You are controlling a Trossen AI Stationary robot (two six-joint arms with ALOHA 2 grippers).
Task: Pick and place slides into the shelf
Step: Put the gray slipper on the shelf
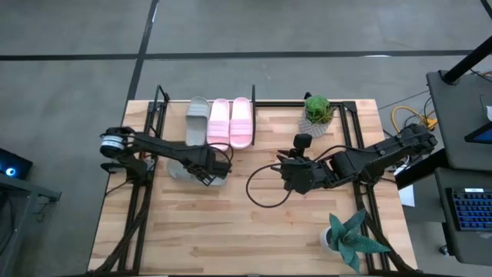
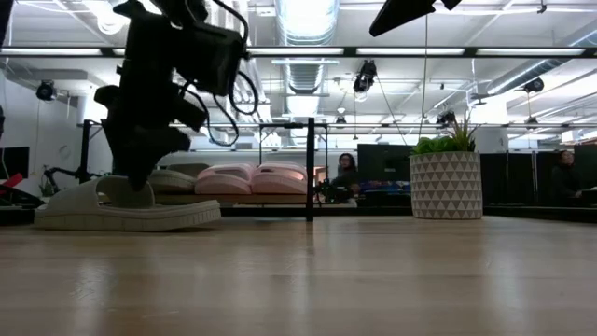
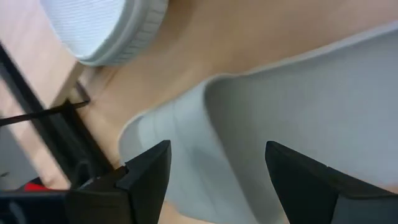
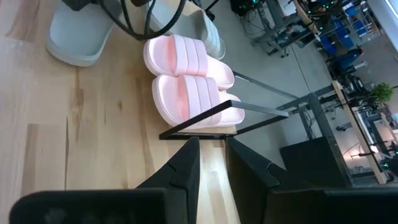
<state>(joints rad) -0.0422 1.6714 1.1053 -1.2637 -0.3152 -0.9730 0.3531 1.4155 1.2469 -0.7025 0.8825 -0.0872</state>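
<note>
One grey-green slide lies sole-down on the table in front of the shelf. My left gripper is open right above it, one finger on each side of the strap's edge. On the shelf board rest another grey-green slide and two pale pink slides, side by side, toes toward the near edge. My right gripper waits at mid-table, right of the slides, its fingers a narrow gap apart, touching nothing. My left gripper comes down from above onto the grey-green slide's strap, fingers spread across the strap's edge. Whether the fingertips touch the slide, I cannot tell. The slide lies flat on the table.
A potted plant stands at the shelf's right end, a second plant at the table's near right corner. A black cable loops above the table by the right arm. A person sits in the room beyond.
</note>
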